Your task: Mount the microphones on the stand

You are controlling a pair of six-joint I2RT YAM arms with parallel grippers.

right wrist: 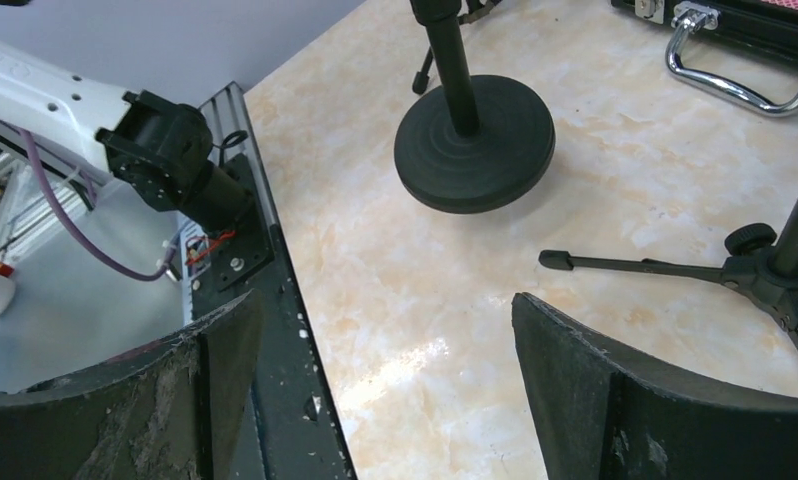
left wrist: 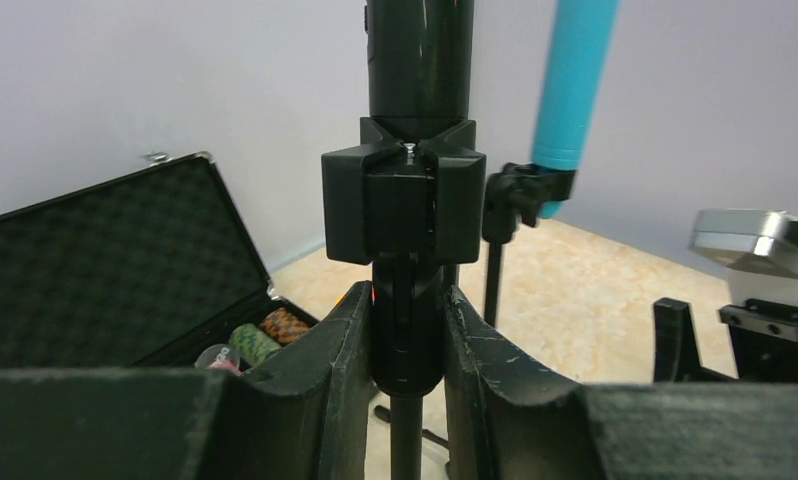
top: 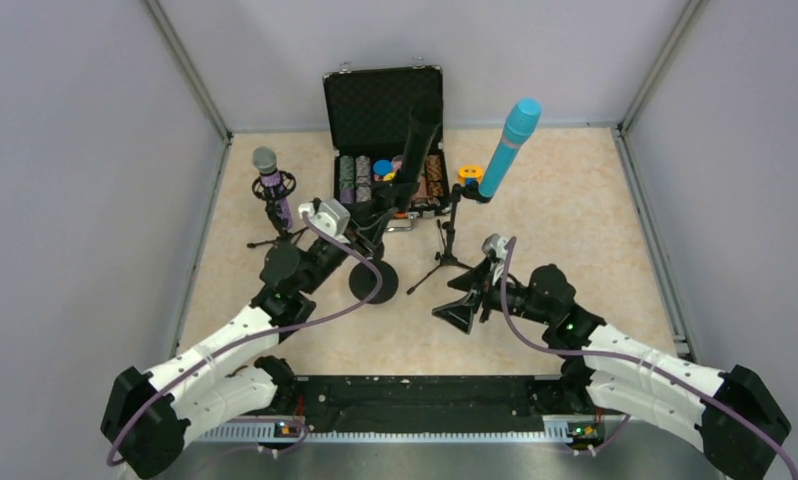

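so going from the round-base stand [top: 372, 280], the case [top: 380, 105] sits at 12 o'clock, left tripod stand [top: 275, 238] at 10, right tripod stand [top: 452, 230] at 2

**Cyan microphone** [top: 510, 140]: all cyan. It is held in the clip of a black tripod stand [top: 447, 255], right of centre, and is tilted with its head up and to the right.

**Purple microphone** [top: 274, 188]: glittery purple body, grey mesh head. It is seated near upright, head up, in a small black tripod stand [top: 280, 228] at the left.

**Black microphone** [top: 420, 125]: dark barrel. It is set near upright in the black clip [left wrist: 405, 205] of a round-base stand [right wrist: 473, 140], between the other two. The stand's post, below the clip, is clamped by the left gripper [left wrist: 407, 340].
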